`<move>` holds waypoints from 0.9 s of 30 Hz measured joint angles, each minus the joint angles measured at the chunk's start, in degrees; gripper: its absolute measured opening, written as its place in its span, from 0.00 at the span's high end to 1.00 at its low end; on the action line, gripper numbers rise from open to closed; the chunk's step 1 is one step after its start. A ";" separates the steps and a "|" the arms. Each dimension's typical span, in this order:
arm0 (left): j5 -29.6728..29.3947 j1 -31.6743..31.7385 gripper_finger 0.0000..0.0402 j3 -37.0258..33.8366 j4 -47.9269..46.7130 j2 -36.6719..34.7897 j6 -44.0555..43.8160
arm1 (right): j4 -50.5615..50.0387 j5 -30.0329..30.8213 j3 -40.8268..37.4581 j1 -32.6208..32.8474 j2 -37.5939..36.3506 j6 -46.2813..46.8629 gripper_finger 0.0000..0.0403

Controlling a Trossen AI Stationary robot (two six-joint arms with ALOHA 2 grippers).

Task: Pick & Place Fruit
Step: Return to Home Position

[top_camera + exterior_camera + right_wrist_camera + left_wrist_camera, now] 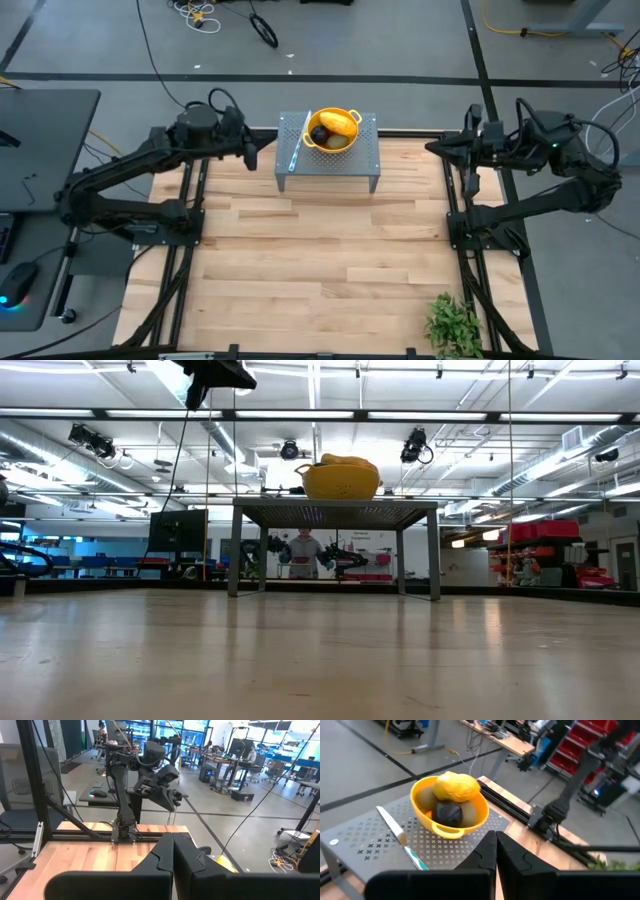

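Shelf (pixel 362 155), colander (pixel 445 829) holding fruit (pixel 456 787), left end effector (pixel 496 836) and right end effector (pixel 173 837) clenched

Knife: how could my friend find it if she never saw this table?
Look to the edge of the wooden table where a grey metal shelf stands. On it sits a yellow bowl of fruit, and the knife lies flat beside the bowl, on the left arm's side. It is the only long, thin, silver thing there, with a green handle.
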 joint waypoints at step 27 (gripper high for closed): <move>-2.94 -14.25 0.99 -22.22 13.13 -6.60 11.30 | -0.02 0.00 0.00 -0.01 7.20 0.00 1.00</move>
